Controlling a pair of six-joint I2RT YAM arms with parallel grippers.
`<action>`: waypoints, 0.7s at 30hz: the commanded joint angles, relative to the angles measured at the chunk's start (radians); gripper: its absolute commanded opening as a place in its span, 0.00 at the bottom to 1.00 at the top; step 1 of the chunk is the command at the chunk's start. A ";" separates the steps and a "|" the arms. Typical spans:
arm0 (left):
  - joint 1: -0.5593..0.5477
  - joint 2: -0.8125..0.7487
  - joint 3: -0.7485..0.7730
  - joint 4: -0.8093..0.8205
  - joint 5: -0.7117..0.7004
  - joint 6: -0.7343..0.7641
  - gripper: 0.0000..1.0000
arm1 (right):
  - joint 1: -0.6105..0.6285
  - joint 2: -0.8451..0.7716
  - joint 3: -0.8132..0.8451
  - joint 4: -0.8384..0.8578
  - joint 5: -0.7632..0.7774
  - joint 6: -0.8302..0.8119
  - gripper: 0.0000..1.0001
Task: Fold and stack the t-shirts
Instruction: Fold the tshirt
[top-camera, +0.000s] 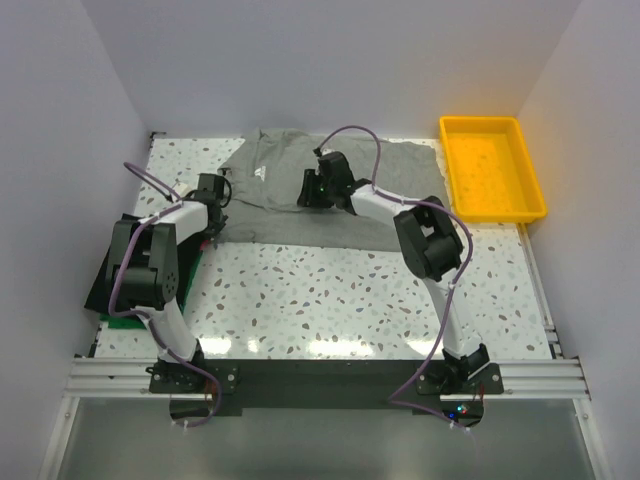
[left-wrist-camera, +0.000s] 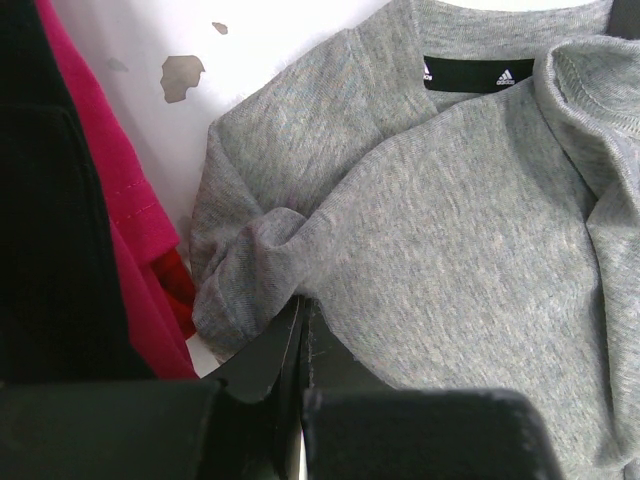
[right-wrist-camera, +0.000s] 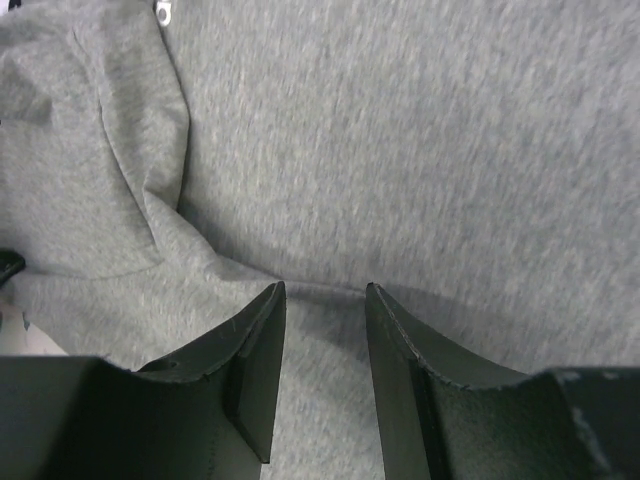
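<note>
I see the grey t-shirt (top-camera: 270, 215) spread out in the upper middle of the top view. Left gripper (left-wrist-camera: 303, 312) is closed, apparently pinching its sleeve. Right gripper (right-wrist-camera: 324, 292) has jaws parted over the shirt's body.

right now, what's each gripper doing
Left gripper: closed, pinching a bunched edge of the grey t-shirt.
Right gripper: open, jaws apart just above the same shirt, gripping nothing.
</note>
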 joint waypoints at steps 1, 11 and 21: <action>0.021 0.006 0.010 -0.062 -0.028 0.005 0.01 | -0.029 0.007 0.073 0.012 0.021 -0.018 0.42; 0.022 -0.033 0.015 -0.012 0.007 0.051 0.01 | -0.122 -0.144 0.098 -0.126 0.046 -0.053 0.45; -0.023 -0.168 0.080 0.175 0.148 0.201 0.22 | -0.259 -0.519 -0.240 -0.262 0.154 -0.101 0.57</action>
